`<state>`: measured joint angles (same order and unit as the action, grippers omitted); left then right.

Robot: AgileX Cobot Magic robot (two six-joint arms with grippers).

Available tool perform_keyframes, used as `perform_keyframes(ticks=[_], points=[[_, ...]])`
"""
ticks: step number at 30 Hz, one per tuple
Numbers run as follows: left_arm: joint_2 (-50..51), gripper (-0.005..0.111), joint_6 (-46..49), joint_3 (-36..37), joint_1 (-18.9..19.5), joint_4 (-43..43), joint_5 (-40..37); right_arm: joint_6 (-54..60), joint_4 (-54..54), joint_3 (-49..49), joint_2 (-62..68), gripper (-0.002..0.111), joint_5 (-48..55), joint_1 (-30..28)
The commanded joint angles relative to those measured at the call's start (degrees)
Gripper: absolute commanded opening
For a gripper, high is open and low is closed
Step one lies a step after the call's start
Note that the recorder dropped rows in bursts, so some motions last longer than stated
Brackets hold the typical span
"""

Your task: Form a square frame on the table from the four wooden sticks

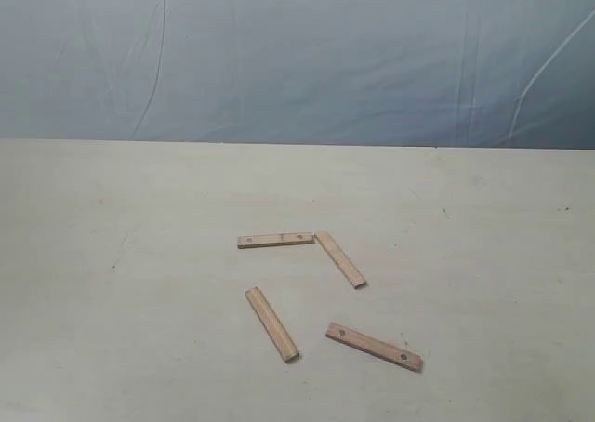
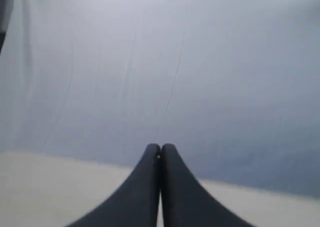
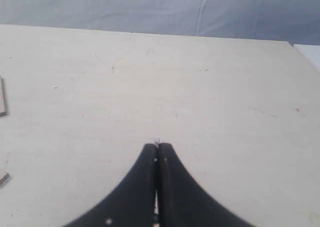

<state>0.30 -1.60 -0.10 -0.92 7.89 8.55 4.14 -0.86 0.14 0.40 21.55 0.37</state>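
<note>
**Ana:** Two end effectors. Are they both clenched?

**Ben:** Yes. The left end effector (image 2: 160, 154) has its two dark fingers (image 2: 142, 187) pressed tip to tip, with nothing between them. The right end effector (image 3: 157, 152) is squeezed closed too, and it holds nothing.

**Ana:** What is around the left one?

**Ben:** Under its tips there is a strip of the pale worktop (image 2: 50, 187). Past the tips hangs a blue cloth (image 2: 200, 62).

**Ana:** And the right one?

**Ben:** It hangs over bare worktop. Well away from its tips, off to one side, a stick end (image 3: 1, 96) peeks in at the edge of its view. Another bit of wood (image 3: 2, 177) peeks in closer to the arm.

**Ana:** Where are the four wooden sticks?

**Ben:** The wide view shows them lying flat in the middle of the worktop, between the left end effector's side and the right one's side. The far stick (image 1: 275, 241) lies crosswise and has small dark holes. The slanted stick (image 1: 340, 259) starts just beside the far stick's end, on the right end effector's side, so the two make a corner. I cannot tell if they touch. The third stick (image 1: 271, 323) lies slanted on the left end effector's side, apart from the rest. The fourth stick (image 1: 374, 347) lies on the right end effector's side, also alone, with a hole near each end.

**Ana:** Is it a square?

**Ben:** Not yet. It is a loose ring with gaps.
</note>
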Motion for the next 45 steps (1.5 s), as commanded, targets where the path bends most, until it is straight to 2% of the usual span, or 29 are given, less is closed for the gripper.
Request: perform_keyframes(ticks=[1,5,9,14,16,19,22,24,27,28,29,31,33,39,40,42,43,45], points=[[-0.3,0.0,-13.71,0.1,-0.33,5.49,14.31,-0.14,0.26,-0.14,-0.4,-0.001,-0.71,-0.37],[-0.3,0.0,-26.05,-1.36,-0.33,-1.37,19.56,-0.14,0.26,-0.14,-0.4,-0.001,-0.71,-0.37],[5.08,0.0,-31.21,-9.96,-0.33,-9.69,23.22,-0.14,0.26,-0.14,-0.4,-0.001,-0.71,-0.37],[16.72,0.0,-34.23,-21.63,-0.33,-12.66,38.35,-0.14,0.26,-0.14,-0.4,-0.001,-0.71,-0.37],[20.4,0.0,-34.38,-26.36,-0.33,-18.89,34.72,-0.14,0.26,-0.14,-0.4,-0.001,-0.71,-0.37],[25.54,0.0,-40.9,-34.87,-0.33,-35.68,17.35,-0.14,0.26,-0.14,-0.4,-0.001,-0.71,-0.37],[31.49,0.0,-61.5,-40.12,-0.33,-59.2,5.09,-0.14,0.26,-0.14,-0.4,-0.001,-0.71,-0.37],[34.8,0.0,-77.13,-41.28,-1.01,-77.66,2.61,-0.14,0.26,-0.14,-0.4,-0.001,-0.71,-0.37],[40.25,0.0,-103.23,-42.7,-3.34,-107.83,7.94,-0.14,0.26,-0.14,-0.4,-0.001,-0.71,-0.37],[42.48,0.0,-107.22,-43.22,-4.21,-107.83,9.53,-0.14,0.26,-0.14,-0.4,-0.001,-0.71,-0.37],[44.49,0.0,-107.15,-43.8,-4.91,-107.83,11.12,-0.14,0.26,-0.14,-0.4,-0.001,-0.71,-0.37],[48.03,0.0,-105.01,-44.65,-5.47,-107.83,12.14,-0.14,0.26,-0.14,-0.4,-0.001,-0.71,-0.37],[50.16,0.0,-102.53,-45.07,-5.58,-107.83,9.34,-0.14,0.26,-0.14,-0.4,-0.001,-0.71,-0.37],[53.37,0.0,-91.28,-45.17,-5.58,-107.83,-22.11,-0.14,0.26,-0.14,-0.4,-0.001,-0.71,-0.37],[54.19,0.0,-85.8,-45.31,-5.91,-104.76,-28.61,-0.14,0.26,-0.14,-0.4,-0.001,-0.71,-0.37],[57.43,0.0,-67.65,-48.02,-7.83,-91.68,-41.3,-0.14,0.26,-0.14,-0.4,-0.001,-0.71,-0.37],[59.64,0.0,-57.46,-50.49,-9.06,-83.64,-45.59,-0.14,0.26,-0.14,-0.4,-0.001,-0.71,-0.37],[63.58,0.0,-40.26,-55.94,-10.92,-67.5,-49.41,-0.03,0.26,-0.14,-0.4,-0.001,-0.71,-0.25]])
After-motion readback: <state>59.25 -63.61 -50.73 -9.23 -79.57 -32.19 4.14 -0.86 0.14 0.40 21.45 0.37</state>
